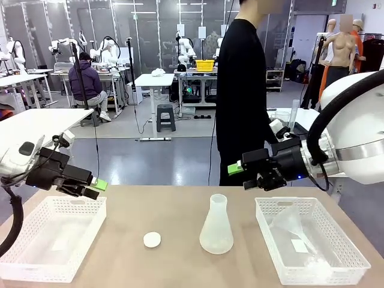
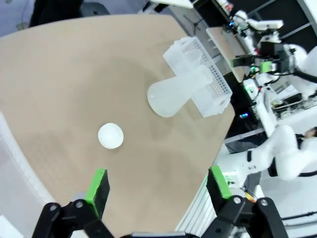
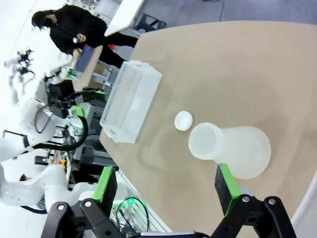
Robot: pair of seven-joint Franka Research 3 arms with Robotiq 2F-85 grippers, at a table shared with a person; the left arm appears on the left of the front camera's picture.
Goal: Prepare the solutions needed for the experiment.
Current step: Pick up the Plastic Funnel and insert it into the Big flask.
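Observation:
A frosted conical flask [image 1: 216, 228] stands upright at the table's middle, also in the left wrist view [image 2: 173, 94] and the right wrist view [image 3: 233, 146]. I cannot make out any pale yellow-green solution in it or elsewhere. A small white round cap [image 1: 152, 239] lies on the table to its left. My left gripper [image 1: 96, 188] hovers open over the left basket's far edge, nothing between its fingers [image 2: 157, 181]. My right gripper [image 1: 240, 175] hangs open above the table's far side, right of the flask, and it is empty too [image 3: 166, 176].
A white mesh basket [image 1: 36, 264] sits at the front left. Another basket [image 1: 354, 255] at the front right holds clear plastic items [image 1: 294, 231]. A person in black [image 1: 240, 90] stands at the far edge, behind the flask.

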